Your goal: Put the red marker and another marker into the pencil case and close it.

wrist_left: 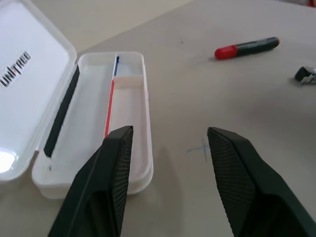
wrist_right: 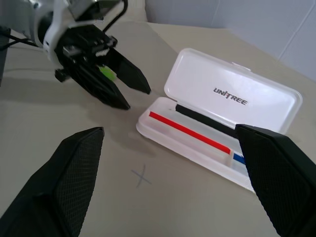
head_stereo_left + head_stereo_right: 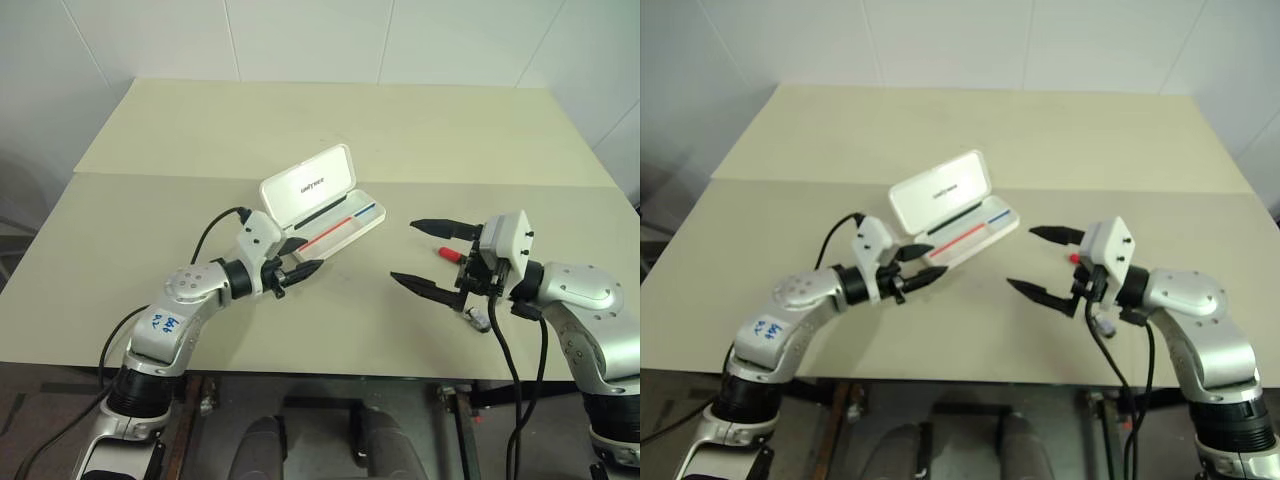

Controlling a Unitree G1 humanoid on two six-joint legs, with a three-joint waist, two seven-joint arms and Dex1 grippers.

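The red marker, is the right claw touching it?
Apart. Left wrist view shows the red marker lying alone on the table.

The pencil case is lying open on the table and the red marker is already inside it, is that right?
Not quite. The pencil case lies open, but the red marker is not inside it; it lies on the table beside the case, as the left wrist view shows.

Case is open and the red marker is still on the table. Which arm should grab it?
Right, probably. The red marker lies on the table just beyond the right gripper, whose jaws are wide open. The left gripper sits by the pencil case, farther away.
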